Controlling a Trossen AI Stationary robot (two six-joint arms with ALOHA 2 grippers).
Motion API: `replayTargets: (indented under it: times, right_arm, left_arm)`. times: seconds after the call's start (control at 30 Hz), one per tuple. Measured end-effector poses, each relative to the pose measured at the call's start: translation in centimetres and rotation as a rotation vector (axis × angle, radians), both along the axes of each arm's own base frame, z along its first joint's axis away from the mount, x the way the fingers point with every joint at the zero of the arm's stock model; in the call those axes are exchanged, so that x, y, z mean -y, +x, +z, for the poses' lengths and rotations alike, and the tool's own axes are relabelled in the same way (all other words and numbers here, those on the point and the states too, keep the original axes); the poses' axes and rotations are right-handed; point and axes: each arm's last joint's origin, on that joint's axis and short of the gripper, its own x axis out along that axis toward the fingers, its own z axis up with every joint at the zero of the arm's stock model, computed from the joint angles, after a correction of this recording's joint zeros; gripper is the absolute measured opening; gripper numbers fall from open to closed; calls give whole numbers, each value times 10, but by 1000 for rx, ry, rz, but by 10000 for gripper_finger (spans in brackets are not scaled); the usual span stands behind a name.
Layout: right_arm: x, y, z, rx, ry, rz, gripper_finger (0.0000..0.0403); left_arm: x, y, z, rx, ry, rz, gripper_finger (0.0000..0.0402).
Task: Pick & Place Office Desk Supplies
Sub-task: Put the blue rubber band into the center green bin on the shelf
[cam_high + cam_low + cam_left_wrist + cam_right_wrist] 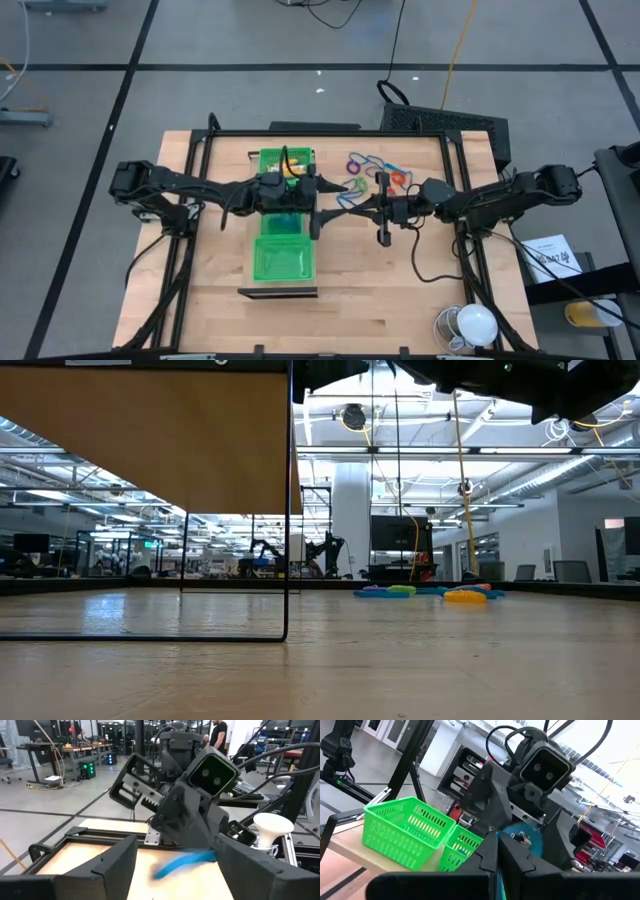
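My right gripper (366, 203) is shut on a blue loop (524, 838) and points level toward the table's left, high above the table's middle. The loop's free end (182, 863) sticks out toward my left gripper (175, 882). That gripper faces it from the left, open, with one finger on each side of the loop and apart from it. It hangs over the long green tray (283, 240). The other office desk supplies (376, 170), several bright loops and small pieces, lie in a heap on the table's far middle (432, 592). My right gripper pinches one end of the blue loop (512, 836) between its two shut fingers (490, 851). The fingers come level from the table's right. The rest of the loop reaches out past the fingertips toward the left gripper, lifted clear of the table.
The green tray (405, 832) lies lengthwise left of the table's middle, with a dark stand (278, 292) at its near end. A black frame (455, 160) rims the table. A white bulb-shaped thing (476, 323) sits at the near right corner. People show in the room behind.
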Motion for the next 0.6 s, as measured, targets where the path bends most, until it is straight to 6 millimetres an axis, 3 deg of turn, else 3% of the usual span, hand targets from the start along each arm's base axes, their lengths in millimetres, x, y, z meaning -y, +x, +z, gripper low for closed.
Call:
replayTargets:
  times: [0.17, 0.5, 0.6]
  right_arm:
    - [0, 0, 0, 1, -5, -2, 0]
    - [0, 0, 0, 2, -11, -5, 0]
    - [0, 0, 0, 3, -20, -7, 0]
  left_arm:
    - [0, 0, 0, -3, -3, 0, 197]
    - [0, 0, -2, -20, 7, -36, 20]
    - [-1, 0, -2, -25, 6, -79, 9]
